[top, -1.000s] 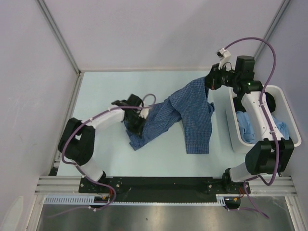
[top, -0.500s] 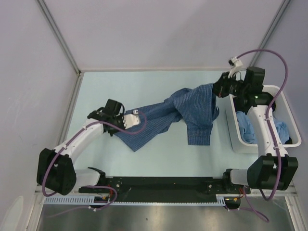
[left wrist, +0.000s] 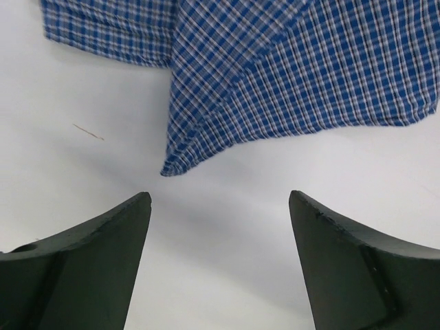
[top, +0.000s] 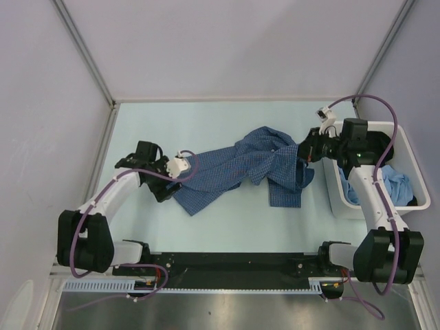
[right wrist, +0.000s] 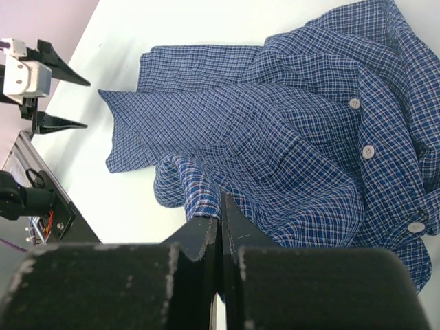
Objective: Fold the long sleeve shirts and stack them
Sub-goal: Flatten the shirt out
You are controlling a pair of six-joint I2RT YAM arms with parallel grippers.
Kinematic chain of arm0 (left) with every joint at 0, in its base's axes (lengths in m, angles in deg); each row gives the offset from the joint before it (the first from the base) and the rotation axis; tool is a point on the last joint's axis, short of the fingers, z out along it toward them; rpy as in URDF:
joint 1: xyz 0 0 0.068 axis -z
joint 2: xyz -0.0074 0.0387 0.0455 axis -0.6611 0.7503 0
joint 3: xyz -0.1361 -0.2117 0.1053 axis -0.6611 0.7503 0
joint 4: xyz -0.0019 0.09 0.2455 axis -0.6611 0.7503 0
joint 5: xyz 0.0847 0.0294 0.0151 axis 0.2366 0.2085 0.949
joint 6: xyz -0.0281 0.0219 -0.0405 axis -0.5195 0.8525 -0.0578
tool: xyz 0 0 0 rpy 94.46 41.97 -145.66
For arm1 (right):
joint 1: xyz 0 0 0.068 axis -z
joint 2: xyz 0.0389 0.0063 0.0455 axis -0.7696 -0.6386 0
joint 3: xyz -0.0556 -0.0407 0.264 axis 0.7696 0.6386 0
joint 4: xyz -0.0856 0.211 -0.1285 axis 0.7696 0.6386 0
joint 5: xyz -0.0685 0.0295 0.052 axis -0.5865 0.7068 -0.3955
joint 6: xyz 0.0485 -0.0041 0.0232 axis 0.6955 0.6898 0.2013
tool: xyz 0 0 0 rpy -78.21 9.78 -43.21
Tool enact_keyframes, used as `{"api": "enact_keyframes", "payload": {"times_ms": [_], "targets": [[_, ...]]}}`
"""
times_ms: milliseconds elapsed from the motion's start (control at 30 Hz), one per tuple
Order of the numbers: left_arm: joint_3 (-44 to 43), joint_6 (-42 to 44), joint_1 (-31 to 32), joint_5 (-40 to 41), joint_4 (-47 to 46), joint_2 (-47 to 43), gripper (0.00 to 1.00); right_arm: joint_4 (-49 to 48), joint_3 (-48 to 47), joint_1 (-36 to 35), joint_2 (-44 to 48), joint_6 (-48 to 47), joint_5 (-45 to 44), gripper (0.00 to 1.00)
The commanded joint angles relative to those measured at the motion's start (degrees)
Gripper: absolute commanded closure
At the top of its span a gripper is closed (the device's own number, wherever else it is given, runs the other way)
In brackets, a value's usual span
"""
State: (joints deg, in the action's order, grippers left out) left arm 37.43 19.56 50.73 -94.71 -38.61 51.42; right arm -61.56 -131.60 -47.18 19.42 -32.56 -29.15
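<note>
While the right end effector (right wrist: 220,201) is pinching a raised fold of the long sleeve shirt (top: 237,168) between pressed-together fingers, you are looking at a dark-blue garment with a fine white check, lying crumpled across the middle of the desk (top: 206,124). White buttons (right wrist: 369,151) are running down its front edge in the right wrist view, and one flatter part is reaching out toward your left arm. The left end effector (left wrist: 218,199) is hovering just short of the shirt's pointed edge, its fingers spread wide and gripping nothing. Beside the right arm, a white bin (top: 335,196) is holding light-blue cloth (top: 399,184).
</note>
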Motion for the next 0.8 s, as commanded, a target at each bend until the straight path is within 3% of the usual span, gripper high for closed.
{"api": "enact_keyframes", "payload": {"times_ms": [0, 133, 333, 433, 767], "targets": [[1.72, 0.33, -0.38, -4.07, -7.52, -3.30, 0.14, -1.72, -2.47, 0.38, 0.24, -1.06, 1.12, 1.00], [4.10, 4.46, -0.64, -3.02, -13.42, -3.05, 0.14, -3.38, -4.48, 1.08, -0.73, -1.06, 1.74, 1.00], [3.40, 13.34, -2.31, -4.86, -11.93, 3.54, 0.19, -6.64, -8.43, 1.00, -3.89, 0.43, 1.91, 1.00], [2.35, 11.42, -2.49, -2.93, -15.45, 6.97, 0.21, -7.08, -10.20, 0.73, -5.30, 0.61, 2.09, 1.00], [-5.21, 4.22, -4.07, -13.47, -10.36, 13.83, 0.29, -7.96, -12.84, -0.32, -6.71, 1.31, 1.56, 1.00]]}}
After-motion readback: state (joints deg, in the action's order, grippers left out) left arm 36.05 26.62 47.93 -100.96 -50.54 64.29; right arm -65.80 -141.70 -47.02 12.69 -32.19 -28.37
